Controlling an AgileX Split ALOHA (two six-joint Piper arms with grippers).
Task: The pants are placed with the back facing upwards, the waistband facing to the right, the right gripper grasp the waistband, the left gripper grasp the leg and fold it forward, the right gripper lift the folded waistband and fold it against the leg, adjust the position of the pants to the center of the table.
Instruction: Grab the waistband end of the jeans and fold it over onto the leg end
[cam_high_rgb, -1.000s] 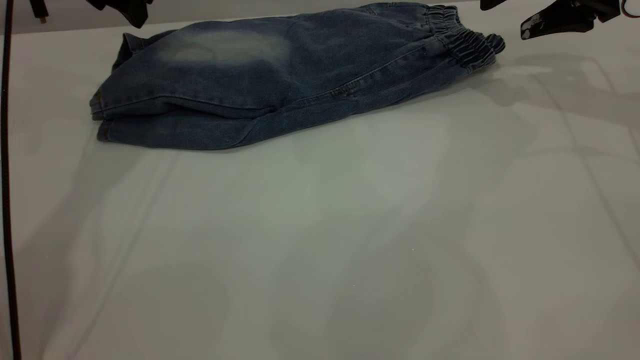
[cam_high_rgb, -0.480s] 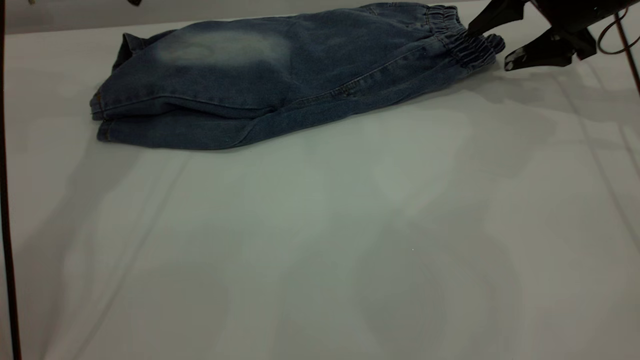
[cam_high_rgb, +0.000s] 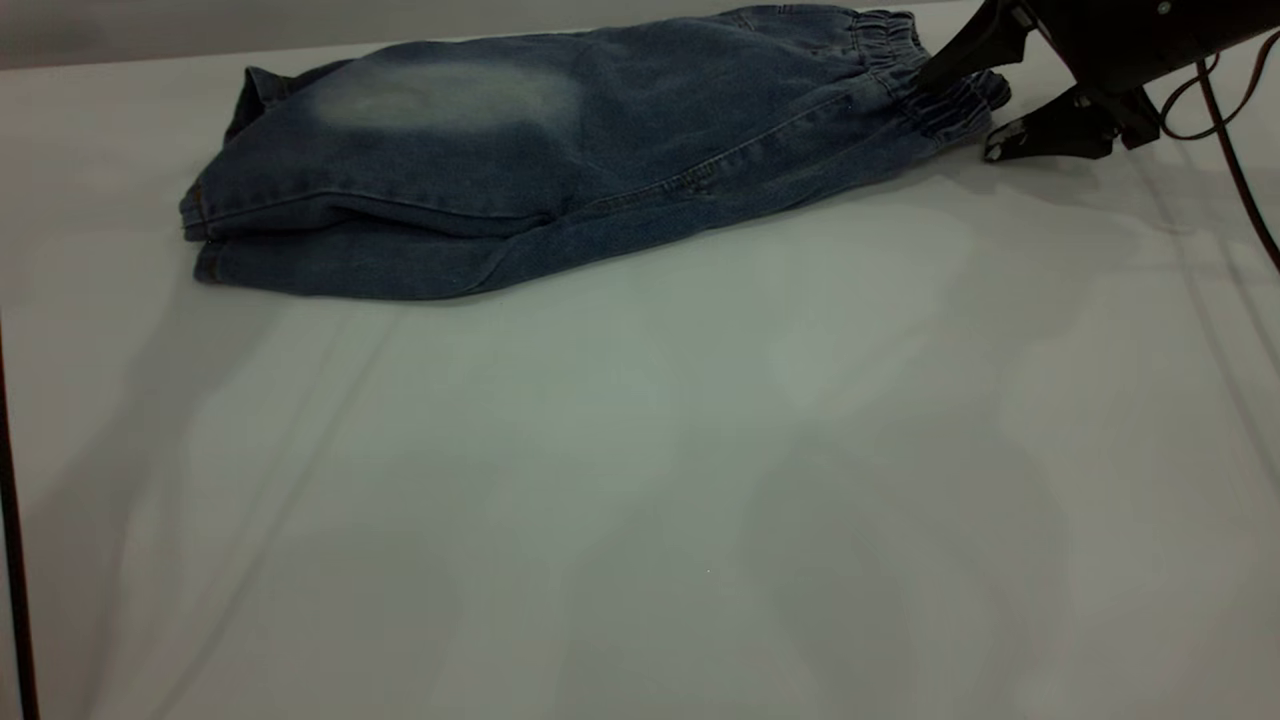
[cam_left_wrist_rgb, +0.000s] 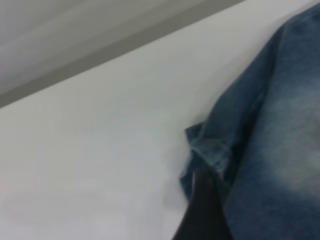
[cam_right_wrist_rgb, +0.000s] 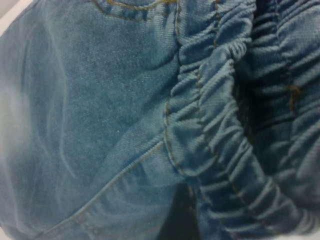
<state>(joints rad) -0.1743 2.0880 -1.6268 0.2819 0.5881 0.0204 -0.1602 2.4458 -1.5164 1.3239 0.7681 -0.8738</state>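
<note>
While fingers spread, right gripper (cam_high_rgb: 958, 108) straddles waistband (cam_high_rgb: 925, 75).

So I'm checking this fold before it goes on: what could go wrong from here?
The right gripper straddles the bunched waistband with open jaws, one finger above and one beside it on the table; it may pinch only the top layer. The pants lie near the far edge, so a pull could drag them further off centre.

Blue denim pants (cam_high_rgb: 520, 150) of coarse, matt woven cloth with a faded pale patch and tan stitching, the waistband (cam_right_wrist_rgb: 235, 125) ribbed and gathered, on a smooth white table (cam_high_rgb: 640, 480) with a faint sheen
</note>
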